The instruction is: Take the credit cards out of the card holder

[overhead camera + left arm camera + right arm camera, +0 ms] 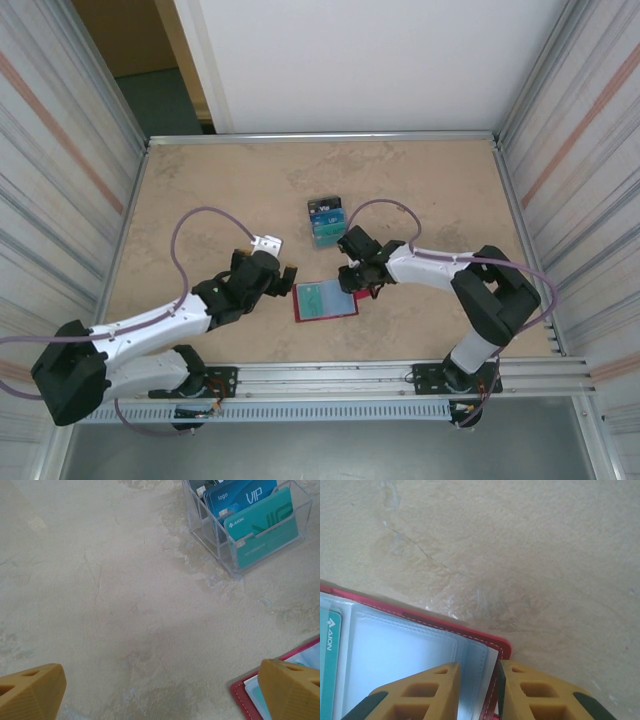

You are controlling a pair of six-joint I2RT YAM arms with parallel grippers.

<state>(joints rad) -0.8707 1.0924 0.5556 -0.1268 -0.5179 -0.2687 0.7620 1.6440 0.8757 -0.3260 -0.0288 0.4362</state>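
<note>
The red card holder (298, 304) lies open on the table, its pale clear sleeves up and a teal credit card (322, 298) in its left page. In the right wrist view that credit card (329, 645) sits at the left edge, beside an empty-looking sleeve of the card holder (420, 617). My right gripper (479, 667) has its jaws narrow around the holder's right edge, sleeve pages and red cover between them. It stands at the holder's right side (352, 283). My left gripper (283, 270) hovers wide open just left of the holder, over bare table (162, 680). The holder's red corner (240, 690) shows beside its right finger.
A clear acrylic stand (326, 222) sits behind the holder with blue and teal cards upright in it. In the left wrist view the stand (210, 535) holds a blue VIP card (245, 497) and a teal one (265, 525). Metal rails enclose the table.
</note>
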